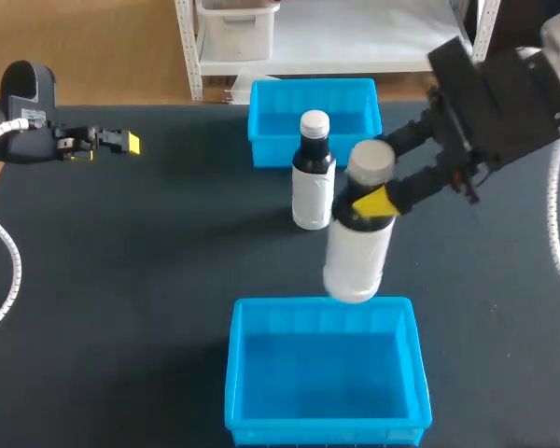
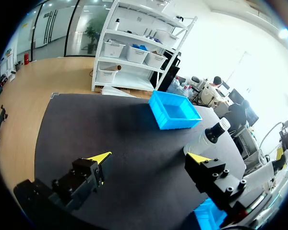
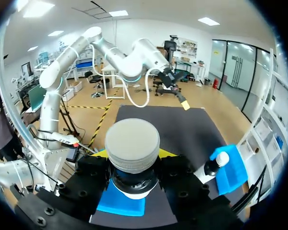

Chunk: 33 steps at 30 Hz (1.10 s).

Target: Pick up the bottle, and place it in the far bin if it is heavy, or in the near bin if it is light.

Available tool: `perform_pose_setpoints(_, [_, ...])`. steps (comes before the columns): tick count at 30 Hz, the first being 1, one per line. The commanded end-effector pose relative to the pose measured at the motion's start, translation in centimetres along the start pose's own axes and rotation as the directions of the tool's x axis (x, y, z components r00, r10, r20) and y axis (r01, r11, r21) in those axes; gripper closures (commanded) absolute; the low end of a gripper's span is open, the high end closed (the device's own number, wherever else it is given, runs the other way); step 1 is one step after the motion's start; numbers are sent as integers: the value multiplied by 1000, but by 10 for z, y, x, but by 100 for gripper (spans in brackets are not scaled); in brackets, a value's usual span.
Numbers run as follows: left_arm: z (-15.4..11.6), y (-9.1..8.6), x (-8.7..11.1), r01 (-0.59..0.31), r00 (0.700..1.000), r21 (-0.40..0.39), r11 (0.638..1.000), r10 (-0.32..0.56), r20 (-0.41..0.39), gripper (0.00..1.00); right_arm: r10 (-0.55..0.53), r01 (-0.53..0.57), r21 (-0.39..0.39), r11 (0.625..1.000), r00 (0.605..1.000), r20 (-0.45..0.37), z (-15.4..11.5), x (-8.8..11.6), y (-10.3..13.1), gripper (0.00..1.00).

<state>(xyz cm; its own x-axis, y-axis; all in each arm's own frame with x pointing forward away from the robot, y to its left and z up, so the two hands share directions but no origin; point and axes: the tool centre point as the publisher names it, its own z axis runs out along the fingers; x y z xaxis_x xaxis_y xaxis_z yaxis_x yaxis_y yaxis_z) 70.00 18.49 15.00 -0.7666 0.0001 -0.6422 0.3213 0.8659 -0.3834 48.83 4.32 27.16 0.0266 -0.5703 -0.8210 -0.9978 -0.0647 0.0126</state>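
Head view, item one, the clerk asks: where is the bottle?

Inspector: The white plastic bottle with a grey screw cap (image 1: 358, 245) hangs upright in the right claw (image 1: 378, 201). The claw's yellow-tipped fingers pinch its dark neck from two sides, just under the cap. Its base shows at the far rim of the near blue plastic bin (image 1: 280, 322). Whether it touches that rim cannot be told.

Clerk: Does the right wrist view agree?

Inspector: It does. The cap sits between the fingers there, with the near bin under the claw.

Clerk: Other items on the dark desk (image 1: 121, 280)?

Inspector: A second bottle, white-bodied with a black neck and white cap (image 1: 313, 173), stands upright just beside the held one. It is between the held one and the far blue plastic bin (image 1: 269, 149).

Clerk: And the left arm?

Inspector: The left claw (image 1: 129, 143) is over the desk's far left side, well apart from both bottles. In the left wrist view its fingers are spread with nothing between them. The far bin and the second bottle lie ahead of it.
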Motion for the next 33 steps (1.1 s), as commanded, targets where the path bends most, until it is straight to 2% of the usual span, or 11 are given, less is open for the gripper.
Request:
perform_pose_setpoints(1, [0,0,0,0,1000,0,1000,0,0,0,-33,33,-38,999,999,12,16,-4,5,100])
perform_pose_setpoints(14, [0,0,0,0,1000,0,1000,0,0,0,-36,44,-198,979,998,43,75,6,30,100])
perform_pose_setpoints(24, [0,0,0,0,1000,0,1000,0,0,0,-50,56,-268,962,998,28,106,18,39,100])
perform_pose_setpoints(33, [0,0,0,0,1000,0,1000,0,0,0,-83,84,-291,953,996,16,122,32,43,100])
